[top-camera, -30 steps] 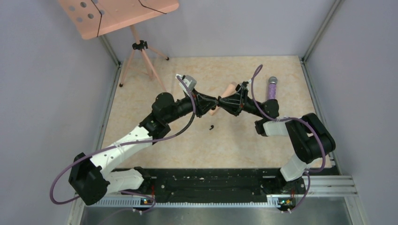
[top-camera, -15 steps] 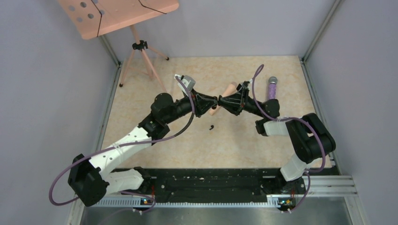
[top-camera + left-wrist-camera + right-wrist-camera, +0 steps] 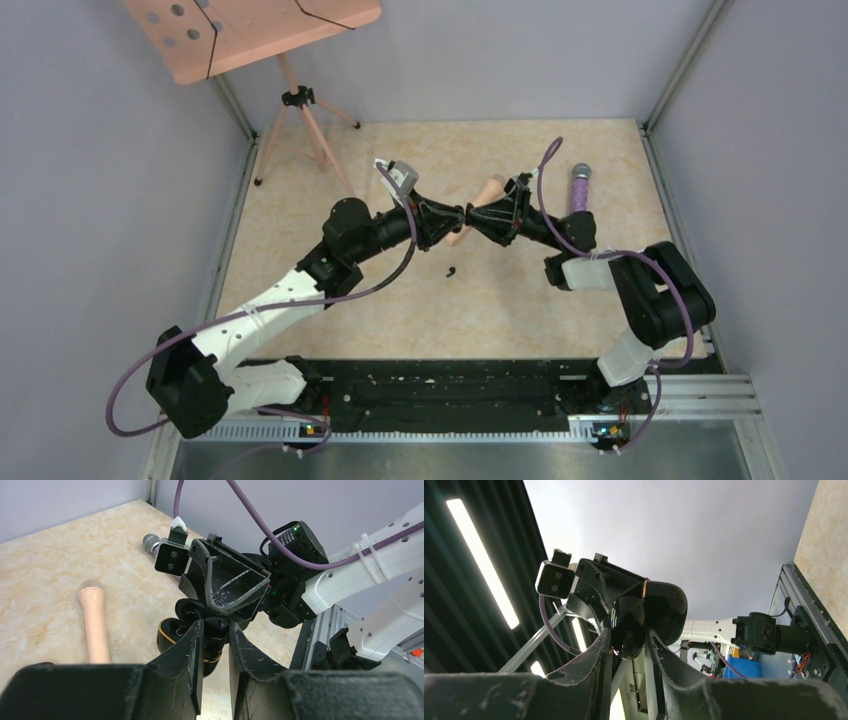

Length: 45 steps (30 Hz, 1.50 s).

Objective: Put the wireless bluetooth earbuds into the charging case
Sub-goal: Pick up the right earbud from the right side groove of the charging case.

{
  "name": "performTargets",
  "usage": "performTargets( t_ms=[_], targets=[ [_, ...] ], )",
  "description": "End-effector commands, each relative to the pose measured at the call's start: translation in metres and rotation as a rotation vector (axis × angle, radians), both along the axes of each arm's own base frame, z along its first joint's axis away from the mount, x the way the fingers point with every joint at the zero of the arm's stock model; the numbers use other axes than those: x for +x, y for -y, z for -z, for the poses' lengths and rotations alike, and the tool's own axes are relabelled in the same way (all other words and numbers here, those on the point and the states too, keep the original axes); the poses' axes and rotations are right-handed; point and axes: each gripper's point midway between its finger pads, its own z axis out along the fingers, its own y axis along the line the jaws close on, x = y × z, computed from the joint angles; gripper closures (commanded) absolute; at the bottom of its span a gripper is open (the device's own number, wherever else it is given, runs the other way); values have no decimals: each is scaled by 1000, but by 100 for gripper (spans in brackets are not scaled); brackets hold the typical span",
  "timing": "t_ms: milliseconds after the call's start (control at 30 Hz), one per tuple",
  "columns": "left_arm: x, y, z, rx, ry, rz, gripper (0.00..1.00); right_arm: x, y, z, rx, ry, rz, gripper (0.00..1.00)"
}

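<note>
**A:** Between the two tools, clear of the worktop: charging case, count one. The left tool is closed narrowly on one glossy half. The right tool is closed narrowly on the other half from the opposite side. Whether the lid is open cannot be told.

**B:** Earbuds?

**A:** Count one seen. The earbud lies loose on the worktop, below the meeting tools and a little to their near side, touching neither. No second one shows in any view.

**B:** Other stock?

**A:** Pink microphone, one, on the worktop beneath the tools. Purple microphone, one, beyond the right tool's wrist.

**B:** Hazards?

**A:** In my judgement the shell is rounded and slick, and each tool has little purchase on it. An uneven pull could squirt it from one grip, drop it, or strain the hinge. A falling case might scatter the loose earbud. Neither tool is free to fetch that earbud, and letting go with one leaves the case in a single pinch.
</note>
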Motion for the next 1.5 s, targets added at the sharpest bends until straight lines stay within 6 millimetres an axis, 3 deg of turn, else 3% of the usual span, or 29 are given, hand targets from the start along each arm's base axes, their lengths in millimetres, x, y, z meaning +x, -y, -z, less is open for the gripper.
performTargets(
  t_ms=[0,633,1467],
  targets=[
    [-2,6,-1,-8,18,42,90,-25,16,-48,120,195,6,100],
    [10,-6,8,40,26,-58,90,-26,17,-48,119,198,7,100],
    [-10,5,15,32,-4,73,91,-24,20,-49,120,200,22,100]
  ],
)
